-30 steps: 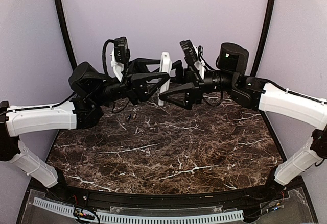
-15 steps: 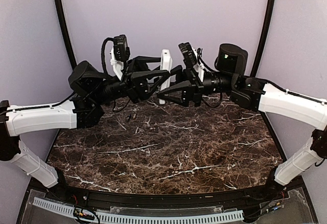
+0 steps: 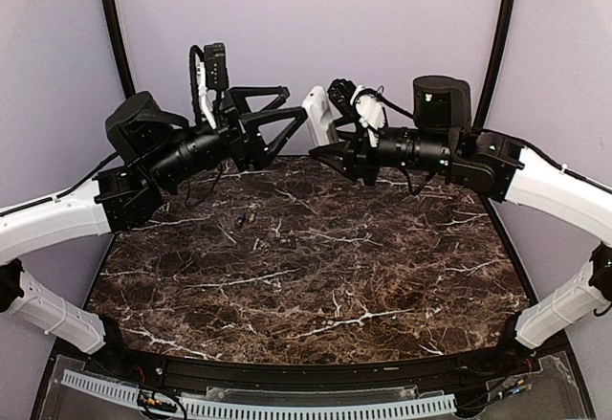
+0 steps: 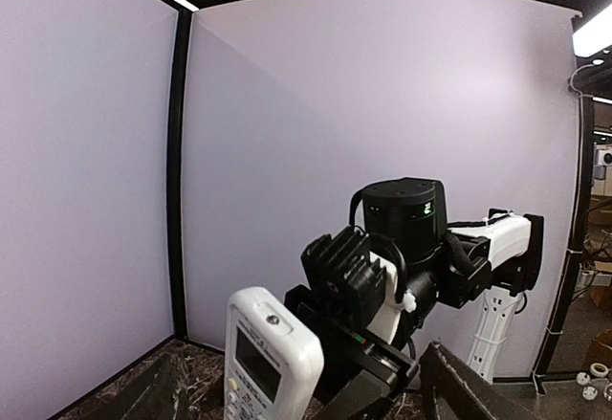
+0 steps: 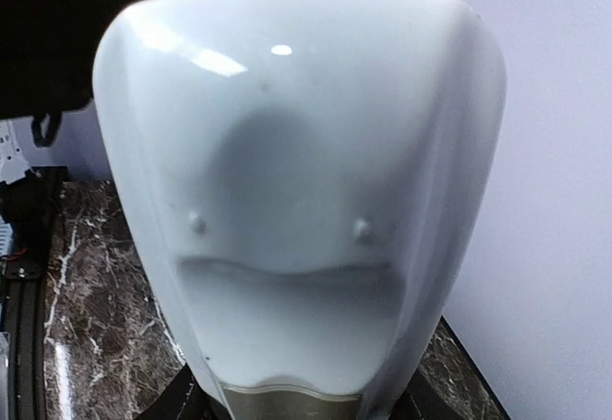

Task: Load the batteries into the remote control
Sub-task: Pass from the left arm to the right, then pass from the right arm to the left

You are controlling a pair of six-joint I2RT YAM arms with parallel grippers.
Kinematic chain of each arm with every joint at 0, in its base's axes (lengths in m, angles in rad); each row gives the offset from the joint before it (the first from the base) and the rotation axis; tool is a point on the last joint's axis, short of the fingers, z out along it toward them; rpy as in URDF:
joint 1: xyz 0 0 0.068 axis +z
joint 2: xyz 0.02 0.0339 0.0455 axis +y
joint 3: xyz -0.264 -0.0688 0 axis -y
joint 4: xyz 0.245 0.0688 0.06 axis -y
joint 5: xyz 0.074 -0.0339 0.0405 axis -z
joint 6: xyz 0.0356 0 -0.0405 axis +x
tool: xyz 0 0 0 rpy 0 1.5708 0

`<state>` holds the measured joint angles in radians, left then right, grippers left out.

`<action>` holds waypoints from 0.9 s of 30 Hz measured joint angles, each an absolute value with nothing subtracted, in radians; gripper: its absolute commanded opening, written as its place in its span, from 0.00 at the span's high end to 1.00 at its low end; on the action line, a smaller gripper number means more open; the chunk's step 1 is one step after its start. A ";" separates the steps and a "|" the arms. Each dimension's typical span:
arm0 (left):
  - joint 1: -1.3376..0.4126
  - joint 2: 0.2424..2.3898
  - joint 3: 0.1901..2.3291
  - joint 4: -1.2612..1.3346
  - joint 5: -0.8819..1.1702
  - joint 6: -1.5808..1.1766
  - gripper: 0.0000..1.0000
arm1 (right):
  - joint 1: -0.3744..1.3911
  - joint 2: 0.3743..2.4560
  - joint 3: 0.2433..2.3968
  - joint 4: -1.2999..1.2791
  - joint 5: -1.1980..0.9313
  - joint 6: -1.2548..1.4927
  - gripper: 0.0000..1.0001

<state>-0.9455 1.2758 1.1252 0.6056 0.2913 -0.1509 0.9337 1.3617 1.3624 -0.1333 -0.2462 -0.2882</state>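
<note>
The remote control (image 3: 316,116) stood off the desk (image 3: 402,276), above its far middle, between the two arms. The right tool (image 3: 328,149) gripped its lower end from the right. The left tool (image 3: 295,101) stood just left of the remote control, apart from it, jaws spread. The remote's button face pointed towards the left tool and its back towards the right wrist. The batteries (image 3: 245,219) lay close together on the desk, left of centre, below the left tool.

Table (image 3: 382,286) — dark brown marble top, veined in white throughout, running back to pale lilac walls; lying directly on it, toward the far left: batteries (image 3: 245,219) — tiny dark cylinders close together, barely distinct from the stone.
</note>
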 measured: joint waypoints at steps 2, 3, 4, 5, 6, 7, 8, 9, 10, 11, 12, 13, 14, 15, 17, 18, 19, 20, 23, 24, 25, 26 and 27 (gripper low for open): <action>-0.945 1.275 1.165 0.522 0.249 -0.144 0.19 | 0.946 1.375 1.375 -0.170 -0.128 -0.337 1.00; -0.945 1.275 1.179 0.489 0.234 -0.142 0.19 | 0.953 1.383 1.379 -0.185 -0.084 -0.354 1.00; -0.945 1.275 1.190 0.455 0.220 -0.142 0.20 | 0.958 1.389 1.380 -0.191 -0.054 -0.362 1.00; -0.945 1.275 1.199 0.425 0.208 -0.142 0.21 | 0.962 1.396 1.380 -0.196 -0.024 -0.368 1.00; -0.945 1.277 1.209 0.393 0.196 -0.142 0.22 | 0.963 1.401 1.380 -0.202 -0.007 -0.370 1.00; -0.945 1.281 1.219 0.365 0.182 -0.141 0.22 | 0.964 1.404 1.380 -0.206 0.006 -0.370 1.00; -0.945 1.285 1.229 0.343 0.171 -0.141 0.24 | 0.965 1.406 1.380 -0.207 0.015 -0.369 1.00; -0.945 1.293 1.241 0.321 0.156 -0.141 0.26 | 0.966 1.408 1.382 -0.207 0.023 -0.368 1.00; -0.945 1.301 1.252 0.300 0.142 -0.141 0.26 | 0.967 1.409 1.383 -0.207 0.027 -0.365 1.00; -0.945 1.309 1.262 0.281 0.129 -0.139 0.27 | 0.968 1.409 1.385 -0.206 0.030 -0.363 1.00; -0.945 1.317 1.271 0.266 0.118 -0.138 0.27 | 0.970 1.410 1.387 -0.206 0.033 -0.362 1.00; -0.945 1.324 1.277 0.256 0.110 -0.138 0.28 | 0.972 1.411 1.391 -0.206 0.039 -0.361 1.00; -0.945 1.333 1.280 0.245 0.104 -0.137 0.29 | 0.975 1.411 1.394 -0.205 0.045 -0.361 1.00; -0.945 1.340 1.282 0.235 0.097 -0.135 0.31 | 0.979 1.412 1.397 -0.204 0.050 -0.361 1.00; -0.945 1.354 1.283 0.225 0.088 -0.134 0.33 | 0.989 1.415 1.402 -0.203 0.058 -0.363 1.00; -0.945 1.360 1.283 0.223 0.086 -0.134 0.34 | 0.995 1.417 1.404 -0.202 0.065 -0.365 1.00; -0.945 1.364 1.283 0.221 0.085 -0.134 0.34 | 1.001 1.419 1.407 -0.202 0.072 -0.367 1.00; -0.945 1.368 1.283 0.218 0.084 -0.134 0.35 | 1.007 1.421 1.409 -0.201 0.076 -0.369 1.00; -0.945 1.372 1.283 0.215 0.084 -0.135 0.45 | 1.018 1.425 1.410 -0.202 0.088 -0.377 1.00; -0.945 1.372 1.283 0.215 0.084 -0.139 0.53 | 1.019 1.428 1.410 -0.202 0.091 -0.380 1.00; -0.945 1.373 1.283 0.215 0.084 -0.138 0.56 | 1.021 1.430 1.410 -0.202 0.095 -0.381 1.00; -0.945 1.373 1.283 0.215 0.085 -0.141 0.64 | 1.021 1.431 1.410 -0.202 0.097 -0.380 1.00; -0.946 1.373 1.283 0.215 0.083 -0.140 0.68 | 1.021 1.432 1.410 -0.202 0.100 -0.383 1.00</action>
<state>-0.9459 1.3727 1.2835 0.2150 0.0830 -0.1402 1.0214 1.4319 1.4097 -0.2016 0.1001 -0.3828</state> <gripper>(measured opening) 0.455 0.477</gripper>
